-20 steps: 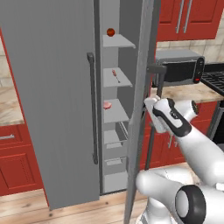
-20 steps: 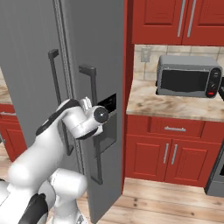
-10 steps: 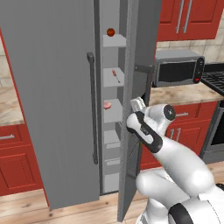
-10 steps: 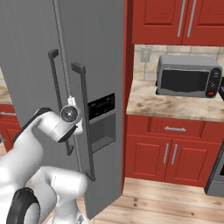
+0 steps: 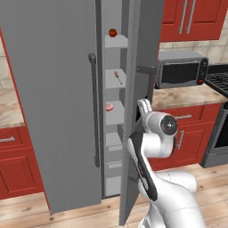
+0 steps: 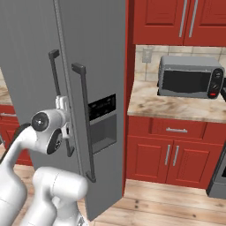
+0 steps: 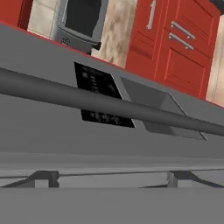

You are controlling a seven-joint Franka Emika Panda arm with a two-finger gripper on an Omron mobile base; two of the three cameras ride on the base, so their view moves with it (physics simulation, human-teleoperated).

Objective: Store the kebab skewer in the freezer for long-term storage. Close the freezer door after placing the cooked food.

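Note:
The kebab skewer (image 5: 118, 76) lies on a middle shelf of the freezer (image 5: 114, 116), seen through the gap between the two doors. The freezer door (image 6: 99, 66) stands partly ajar, showing its edge (image 5: 132, 111) in the left base view. My gripper (image 6: 65, 115) is pressed close to the door's outer face by the long dark handle (image 6: 84, 123), level with the dispenser recess (image 6: 103, 120). In the hand view the handle (image 7: 109, 104) crosses just above my gripper (image 7: 113, 179), whose fingertips (image 7: 43, 177) stand wide apart with nothing between them.
A round red fruit (image 5: 112, 32) sits on the top shelf and a flat pink piece (image 5: 109, 107) on a lower one. The plain fridge door (image 5: 53, 102) is to the left. A microwave (image 6: 190, 77) stands on the counter to the right, above red cabinets (image 6: 172, 154).
The freezer door has swung further toward shut, narrowing the gap. My arm has moved left along with it, staying at the door's outer face, jaws still open.

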